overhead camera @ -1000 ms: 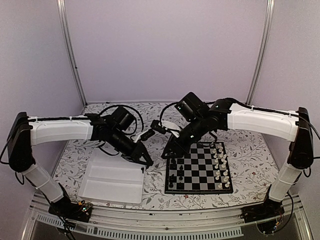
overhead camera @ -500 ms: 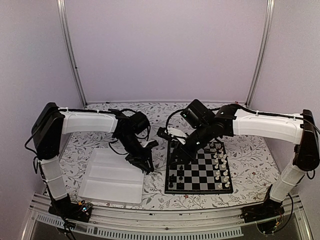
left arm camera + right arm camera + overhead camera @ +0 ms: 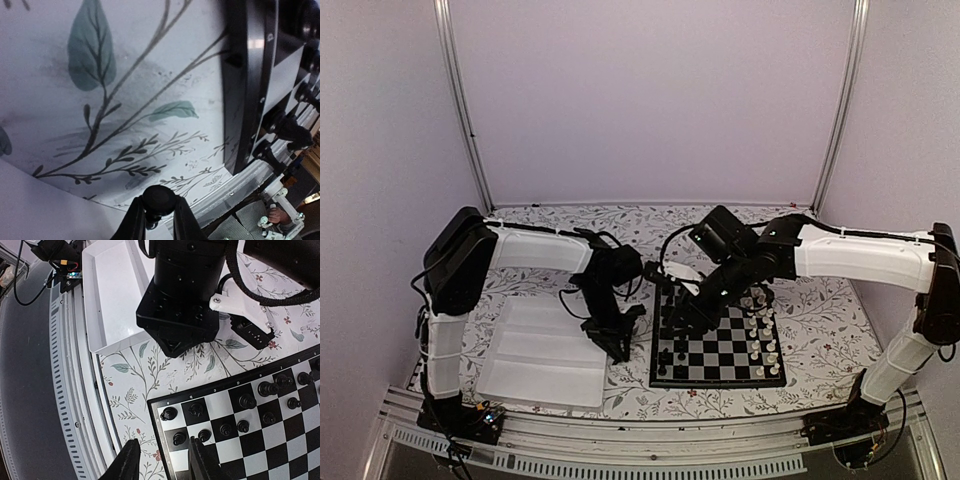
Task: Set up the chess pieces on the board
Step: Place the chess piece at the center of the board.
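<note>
left end effector (image 3: 159, 209) is pinched on a black chess piece (image 3: 159, 196), with the board (image 3: 250, 75) beside it; right end effector (image 3: 162, 462) is spread above the board's edge.

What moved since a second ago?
The left pincer came down toward the table, holding a black chess piece. The right pincer, open, slid nearer over the board's left edge. Board, tray and standing pieces stayed put.
</note>
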You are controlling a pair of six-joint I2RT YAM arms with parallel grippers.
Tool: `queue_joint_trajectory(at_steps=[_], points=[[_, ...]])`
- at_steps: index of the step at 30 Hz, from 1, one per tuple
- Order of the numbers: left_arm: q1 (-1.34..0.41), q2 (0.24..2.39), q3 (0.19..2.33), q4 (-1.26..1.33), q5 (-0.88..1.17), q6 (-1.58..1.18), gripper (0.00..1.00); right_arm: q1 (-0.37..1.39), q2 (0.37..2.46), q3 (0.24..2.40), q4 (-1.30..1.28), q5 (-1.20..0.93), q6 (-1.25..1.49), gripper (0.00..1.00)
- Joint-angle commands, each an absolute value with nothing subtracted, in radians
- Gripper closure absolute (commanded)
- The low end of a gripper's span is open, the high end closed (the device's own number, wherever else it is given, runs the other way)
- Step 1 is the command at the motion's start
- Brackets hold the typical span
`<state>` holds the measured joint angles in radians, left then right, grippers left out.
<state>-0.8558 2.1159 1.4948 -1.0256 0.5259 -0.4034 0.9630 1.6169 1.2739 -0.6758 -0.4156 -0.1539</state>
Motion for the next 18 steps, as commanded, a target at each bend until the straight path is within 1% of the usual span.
queue_joint_trajectory(at_steps=[1,5,9,13,18], points=[[-0.864,2.132,1.532,-1.059,0.481,-0.376,0.81,0.963,1.579,1.253,-0.65,-0.406,-0.148,0.65],[-0.869,2.133,1.532,-1.038,0.473,-0.358,0.7,0.962,1.59,1.26,-0.649,-0.413,-0.148,0.65],[-0.876,2.101,1.523,-1.018,0.427,-0.341,0.64,0.963,1.604,1.271,-0.651,-0.417,-0.151,0.65],[-0.88,2.023,1.481,-0.975,0.386,-0.331,0.61,0.963,1.629,1.295,-0.66,-0.425,-0.159,0.65],[-0.899,1.9,1.363,-0.9,0.321,-0.341,0.59,0.964,1.657,1.328,-0.663,-0.433,-0.165,0.65]])
